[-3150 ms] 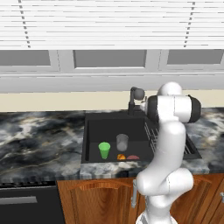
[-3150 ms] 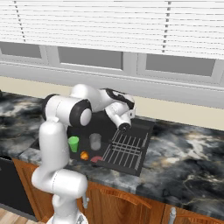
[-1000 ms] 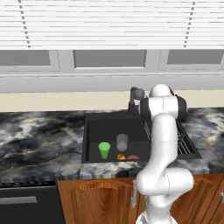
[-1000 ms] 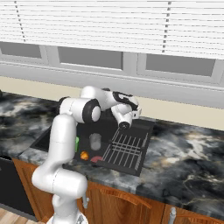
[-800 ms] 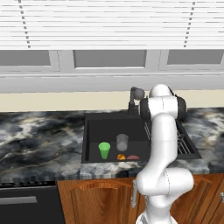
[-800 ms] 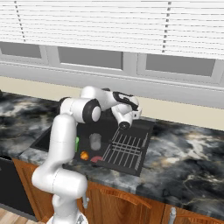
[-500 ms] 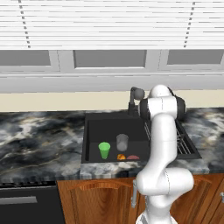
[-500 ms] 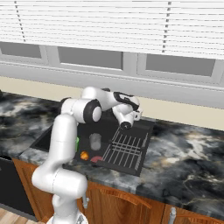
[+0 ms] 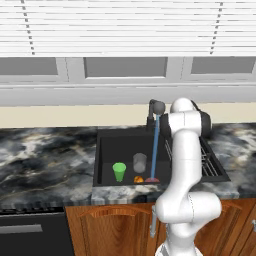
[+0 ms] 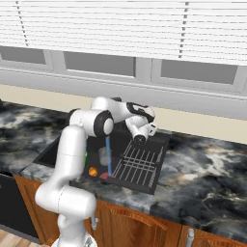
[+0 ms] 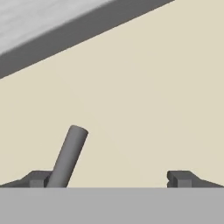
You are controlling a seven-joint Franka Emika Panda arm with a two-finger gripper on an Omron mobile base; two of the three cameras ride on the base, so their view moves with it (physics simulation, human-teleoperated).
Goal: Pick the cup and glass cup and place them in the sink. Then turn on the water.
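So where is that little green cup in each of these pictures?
Left base view: the cup stands in the sink, left of the glass cup.
Right base view: a green sliver beside the arm.
Hand view: I can't point to it here.
Shared landmark: the water stream.

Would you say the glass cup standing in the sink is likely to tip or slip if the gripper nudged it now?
The glass cup looks smooth, so probably slippery. Upright and small, it may tip or slide easily; the water falls beside it.
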